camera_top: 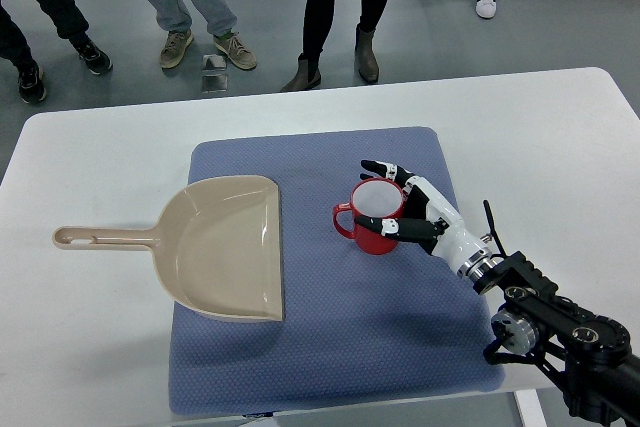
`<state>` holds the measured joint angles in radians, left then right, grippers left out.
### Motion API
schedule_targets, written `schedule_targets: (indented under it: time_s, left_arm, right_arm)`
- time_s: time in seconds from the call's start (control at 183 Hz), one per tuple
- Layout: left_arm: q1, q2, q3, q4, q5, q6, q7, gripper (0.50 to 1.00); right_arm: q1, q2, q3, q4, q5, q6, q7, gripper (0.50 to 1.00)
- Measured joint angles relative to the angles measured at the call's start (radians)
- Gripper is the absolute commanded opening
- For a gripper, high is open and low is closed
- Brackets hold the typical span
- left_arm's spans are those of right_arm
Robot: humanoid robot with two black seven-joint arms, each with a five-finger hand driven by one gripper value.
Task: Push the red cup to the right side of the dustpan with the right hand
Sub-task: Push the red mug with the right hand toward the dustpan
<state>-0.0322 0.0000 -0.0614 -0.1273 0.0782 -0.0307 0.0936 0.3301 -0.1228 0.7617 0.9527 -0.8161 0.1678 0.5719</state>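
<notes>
- The right arm enters from the lower right corner, reaching diagonally up-left over the blue mat (330, 347).
- The right hand (405, 209) cups the red cup (372, 222); fingers loosely spread against rim and side, apparently for pushing, not lifting.
- The cup stands upright on the mat, already right of the dustpan (225, 247), handle toward it.
- Several people's legs stand beyond the table (100, 147).

The red cup (374, 215) stands upright on the blue mat, its white inside showing from above and its handle turned to the picture's left, toward the dustpan (225, 245). The beige dustpan lies flat (its long handle reaches left onto the white table), the open mouth facing the cup. The two are near but apart.
</notes>
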Motion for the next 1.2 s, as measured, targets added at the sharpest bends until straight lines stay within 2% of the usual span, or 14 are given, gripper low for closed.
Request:
schedule_targets:
  time_s: [0.608, 1.199]
  left_arm:
    - [0.0, 0.0, 0.0, 0.0, 0.0, 0.0, 0.0, 1.0]
    - [0.0, 0.0, 0.0, 0.0, 0.0, 0.0, 0.0, 1.0]
  right_arm:
    - [-0.008, 0.003, -0.019, 0.028, -0.005, 0.047, 0.005, 0.928]
    - [-0.011, 0.015, -0.056, 0.031, -0.012, 0.039, 0.008, 0.928]
